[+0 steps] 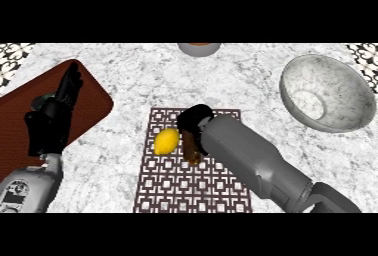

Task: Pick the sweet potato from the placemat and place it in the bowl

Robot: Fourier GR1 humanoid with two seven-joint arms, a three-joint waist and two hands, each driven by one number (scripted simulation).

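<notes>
Head view: we are hovering our right hand [196, 117] over the sweet potato [193, 150], lying on the placemat [192, 190] beside a lemon [166, 141]; whether it is grasping, we cannot tell. Our left hand [52, 120] is resting open at left. Lifting and carrying to the bowl [325, 100] are remaining.
</notes>
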